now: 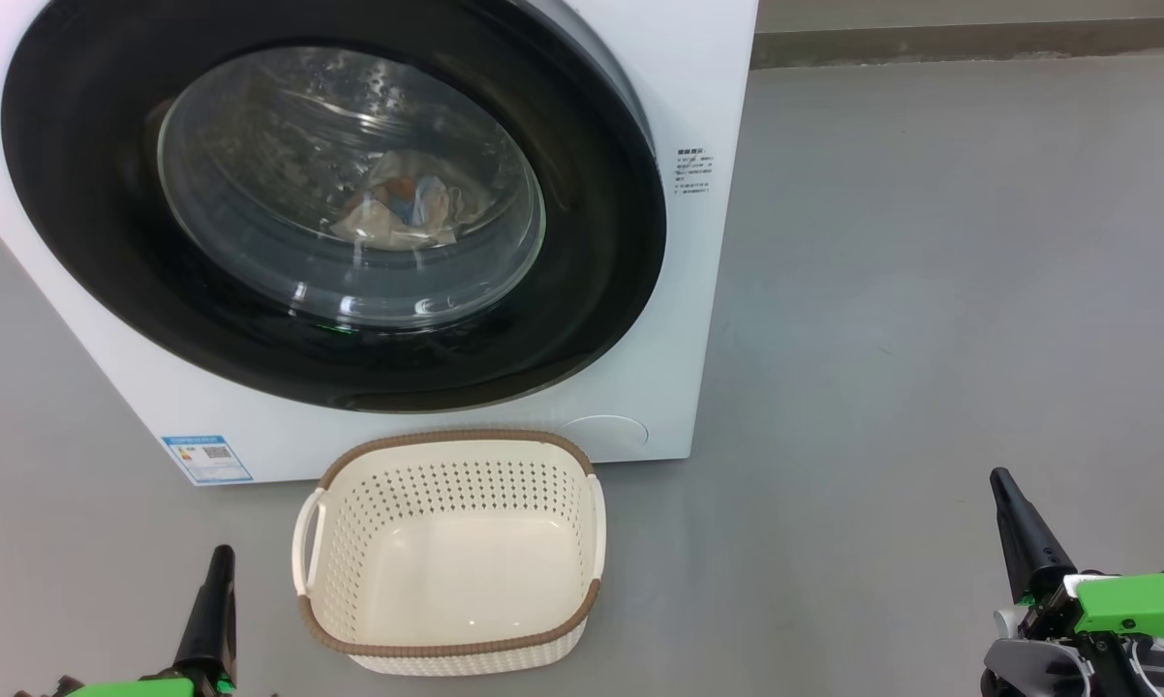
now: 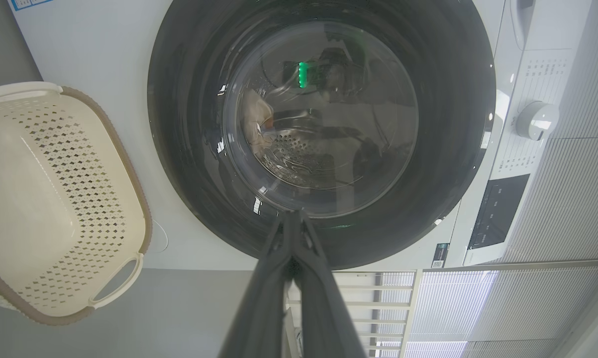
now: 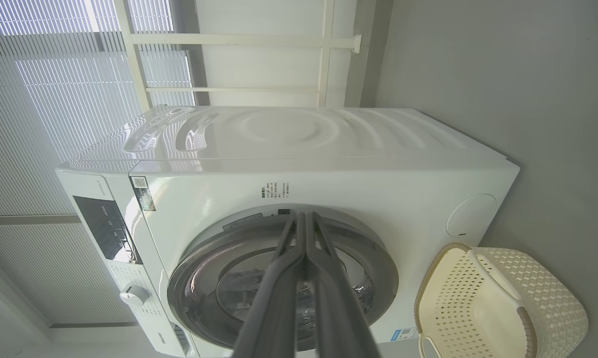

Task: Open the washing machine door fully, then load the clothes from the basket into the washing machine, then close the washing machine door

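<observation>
The white washing machine stands ahead with its black-rimmed round door lying flat against the front. Through the glass window, the clothes lie as a cream, blue and orange bundle inside the drum. On the floor before the machine sits the cream basket with nothing in it. My left gripper is low at the basket's left, shut, fingers pressed together. My right gripper is off to the right over bare floor, also shut. The left wrist view faces the door and basket; the right wrist view looks at the machine and basket.
Grey floor spreads to the right of the machine, with a wall skirting at the back. The machine's control panel with a white knob shows beside the door. Window blinds stand behind the machine.
</observation>
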Tool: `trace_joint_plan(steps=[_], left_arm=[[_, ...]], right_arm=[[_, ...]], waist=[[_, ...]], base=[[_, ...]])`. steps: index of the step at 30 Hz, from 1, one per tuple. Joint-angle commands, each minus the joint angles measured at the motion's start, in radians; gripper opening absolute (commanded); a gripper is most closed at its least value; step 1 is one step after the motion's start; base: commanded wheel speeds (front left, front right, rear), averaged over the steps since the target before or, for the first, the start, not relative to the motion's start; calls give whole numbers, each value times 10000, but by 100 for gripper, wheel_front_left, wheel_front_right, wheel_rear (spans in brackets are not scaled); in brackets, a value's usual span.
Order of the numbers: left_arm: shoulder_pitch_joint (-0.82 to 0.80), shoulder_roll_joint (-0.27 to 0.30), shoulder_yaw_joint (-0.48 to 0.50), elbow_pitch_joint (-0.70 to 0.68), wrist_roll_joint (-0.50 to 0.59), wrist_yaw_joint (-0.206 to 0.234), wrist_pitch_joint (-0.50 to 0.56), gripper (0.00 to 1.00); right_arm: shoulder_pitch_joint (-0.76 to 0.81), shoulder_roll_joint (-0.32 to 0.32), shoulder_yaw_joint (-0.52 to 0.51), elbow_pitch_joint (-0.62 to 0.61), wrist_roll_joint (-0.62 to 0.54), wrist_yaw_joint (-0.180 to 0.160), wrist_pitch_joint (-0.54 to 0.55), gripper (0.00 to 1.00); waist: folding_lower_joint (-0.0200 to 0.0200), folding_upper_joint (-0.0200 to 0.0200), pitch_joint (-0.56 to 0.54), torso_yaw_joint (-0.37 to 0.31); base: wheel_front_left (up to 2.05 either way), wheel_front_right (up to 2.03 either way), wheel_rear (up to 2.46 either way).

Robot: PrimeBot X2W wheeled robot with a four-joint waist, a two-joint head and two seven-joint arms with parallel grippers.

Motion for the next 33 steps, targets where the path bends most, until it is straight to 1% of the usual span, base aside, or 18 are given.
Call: trace_joint_plan(steps=[1, 33], left_arm=[[-426, 97, 269, -315, -83, 4, 60, 0], [-426, 97, 269, -315, -83, 4, 60, 0]], right_arm=[[-437, -83, 185, -291, -88, 17, 63, 0], [-438, -76, 174, -290, -96, 17, 72, 0]], waist=[[0, -1, 0, 0], [0, -1, 0, 0]], base=[[0, 0, 0], [0, 0, 0]])
